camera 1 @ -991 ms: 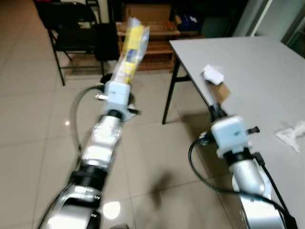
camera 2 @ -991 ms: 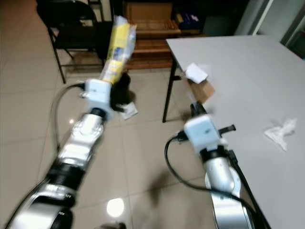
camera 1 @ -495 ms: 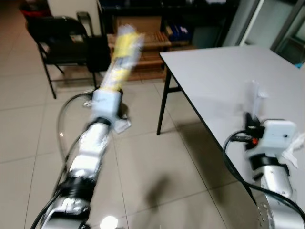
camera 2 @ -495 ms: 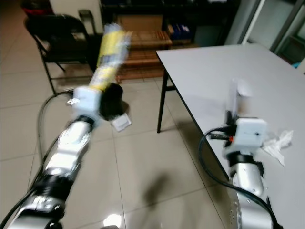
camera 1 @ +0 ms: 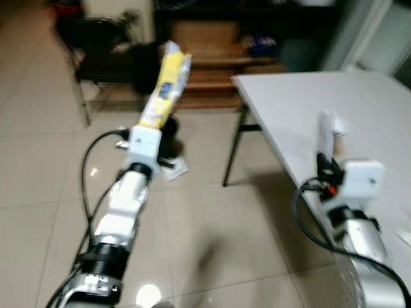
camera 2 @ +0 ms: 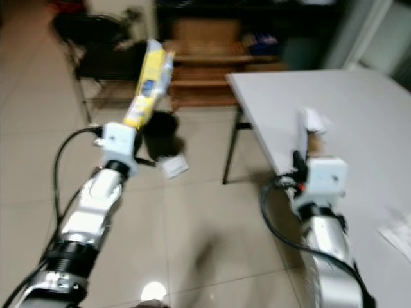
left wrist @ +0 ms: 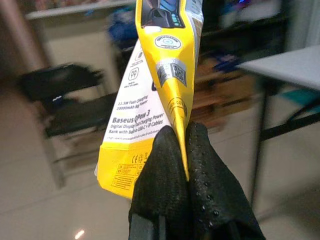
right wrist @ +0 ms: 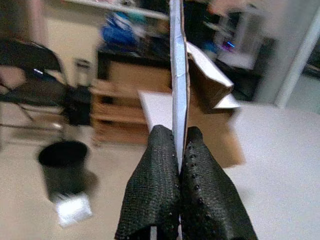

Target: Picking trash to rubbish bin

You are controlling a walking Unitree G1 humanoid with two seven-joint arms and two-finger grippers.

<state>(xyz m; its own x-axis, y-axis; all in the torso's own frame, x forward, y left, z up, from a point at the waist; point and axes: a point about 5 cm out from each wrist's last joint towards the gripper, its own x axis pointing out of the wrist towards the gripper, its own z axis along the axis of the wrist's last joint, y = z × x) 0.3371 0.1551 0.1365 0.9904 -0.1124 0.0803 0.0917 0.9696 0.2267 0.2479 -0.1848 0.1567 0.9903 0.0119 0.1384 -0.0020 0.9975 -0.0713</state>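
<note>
Progress: both pieces of trash are picked up and in hand; neither is in the bin yet, so I judge the task about halfway, with the carry and the drops left.
Left gripper: fingers pressed together on the lower edge of the yellow pack, which stands up and away from the wrist, at about 12 o'clock of the arm in the eye views.
Right gripper: fingers clamped on the flat edge of a torn carton, white outside and brown inside, held upright over the table's near edge.
Bin: small, black, open-topped, on the tiled floor at about 11 o'clock of the scene, partly behind the left arm in the eye views; its inside is too dark to tell what it holds.
Beside the bin: a pale scrap lies on the floor, touching or just beside its base, not inside; likely another piece to collect.
Table: something white at its 4 o'clock edge, too blurred to name.
Next: bring the left arm over the bin's mouth, then release.
</note>
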